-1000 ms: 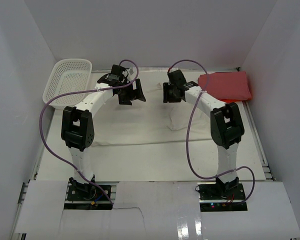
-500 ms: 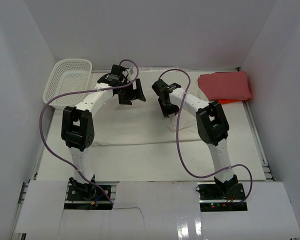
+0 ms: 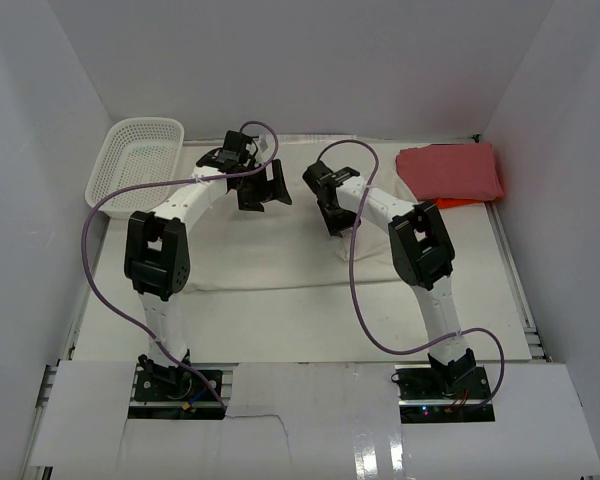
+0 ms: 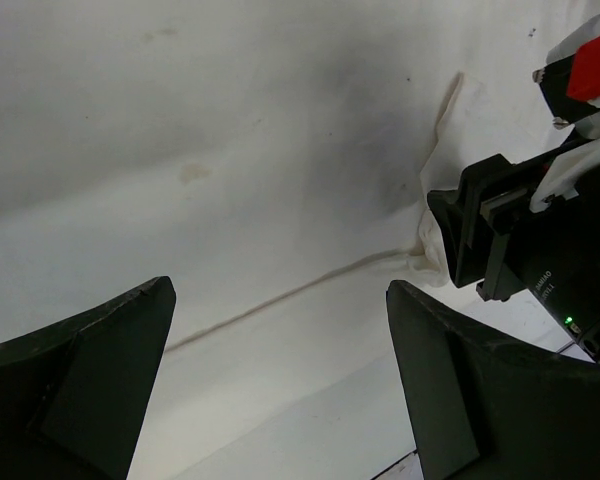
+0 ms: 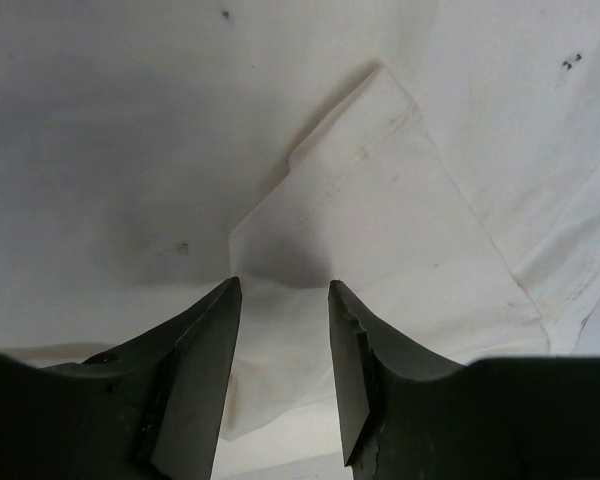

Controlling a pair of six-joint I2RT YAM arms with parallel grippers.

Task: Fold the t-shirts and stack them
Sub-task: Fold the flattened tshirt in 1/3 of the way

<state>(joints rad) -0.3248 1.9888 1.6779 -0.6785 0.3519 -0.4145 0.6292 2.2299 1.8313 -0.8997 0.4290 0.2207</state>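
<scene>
From above, two arms rise from the near edge of the table (image 3: 280, 325), each trailing one purple cable (image 3: 87, 262). There are at least three t-shirts. The cream-white t-shirt (image 3: 250, 255) lies spread across the middle of the table, under both arms. The red t-shirt (image 3: 450, 170) sits folded on an orange one in the far right corner, well apart from the cream one. One white mesh basket (image 3: 140, 150) stands in the far left corner. The left fingers (image 3: 264, 190) hang over the far part of the cream shirt. The right fingers (image 3: 330, 213) are near them, to their right, also over the cream cloth.

In the left wrist view the two fingers are spread wide, one at each lower corner, with nothing between them but the cream shirt lying below, crossed by one long seam. The right arm's black wrist shows at the right edge, with a small bunch of cream cloth against it.

In the right wrist view the two fingers stand partway apart. Cream cloth fills the gap, and one flat sleeve flap lies just beyond the tips. Whether they pinch the cloth cannot be told.
</scene>
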